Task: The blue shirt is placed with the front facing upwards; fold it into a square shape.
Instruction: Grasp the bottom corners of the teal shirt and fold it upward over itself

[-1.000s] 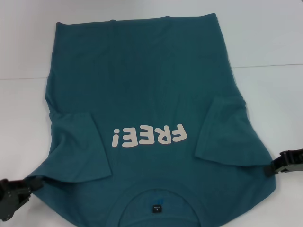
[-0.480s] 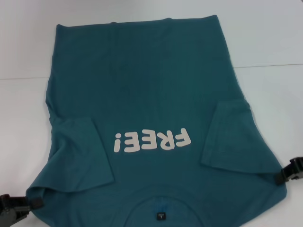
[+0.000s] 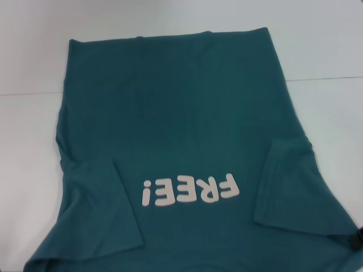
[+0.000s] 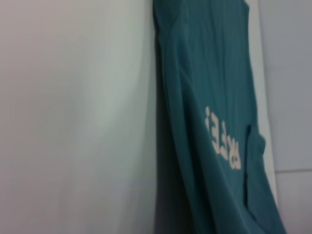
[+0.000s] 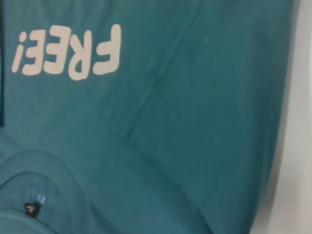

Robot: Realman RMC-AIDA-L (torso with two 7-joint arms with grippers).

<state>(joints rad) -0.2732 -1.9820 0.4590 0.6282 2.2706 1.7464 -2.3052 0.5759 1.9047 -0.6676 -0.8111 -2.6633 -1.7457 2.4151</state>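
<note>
Blue shirt face-up, sleeves folded in (collar cut off); right gripper fingers unreadable

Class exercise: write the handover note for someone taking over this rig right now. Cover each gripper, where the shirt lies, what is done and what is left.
Right gripper: only a dark tip shows at the head view's right edge, at the shirt's near right corner; grip cannot be judged.
Left gripper: out of view.
The dark teal-blue cotton T-shirt lies front up on the white table, white "FREE!" lettering showing, collar end towards the robot, hem at the far side.
Done: both short sleeves are folded in over the body.
Left: fold the length into a square.
</note>
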